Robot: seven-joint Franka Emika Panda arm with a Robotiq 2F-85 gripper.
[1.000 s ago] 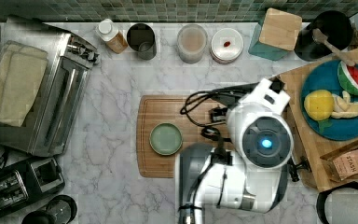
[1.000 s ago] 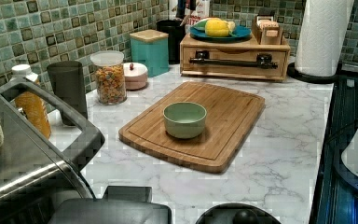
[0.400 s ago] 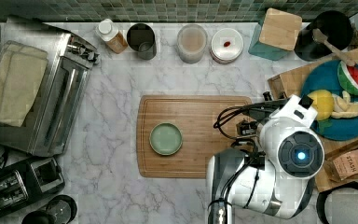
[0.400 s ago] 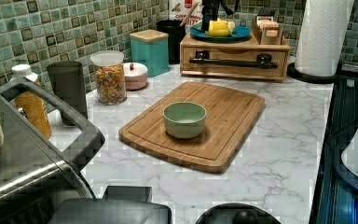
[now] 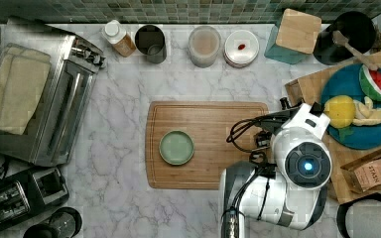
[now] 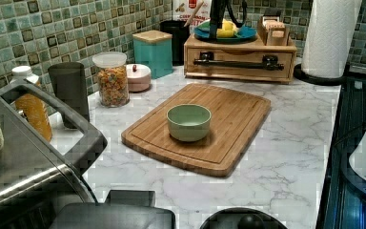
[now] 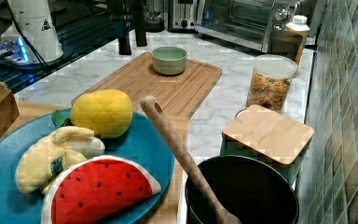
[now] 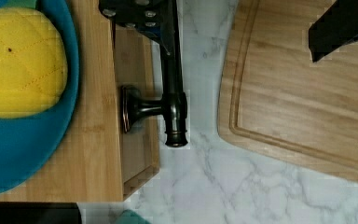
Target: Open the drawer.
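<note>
The tool (image 8: pixel 168 32) hangs over the drawer (image 6: pixel 240 59), its fingers spread, one dark finger (image 8: pixel 142 16) lying over the black bar handle (image 8: pixel 172 88). The drawer sits under the blue plate (image 6: pixel 226 34) at the far end of the marble desk (image 6: pixel 286 143) in the left view. Its front faces the cutting board (image 6: pixel 228 119), and its handle runs lengthwise along that front.

1 cutting board (image 5: pixel 208 144) | 1 green bowl (image 5: pixel 176 147) on it | 1 drawer (image 6: pixel 239 61) | 1 blue plate (image 5: pixel 364 134) at 3 o'clock, bearing 3 plush fruits | 1 toaster oven (image 5: pixel 59 104) at 9 o'clock | 1 cereal jar (image 6: pixel 111 78) | 1 paper towel roll (image 6: pixel 329 36)
</note>
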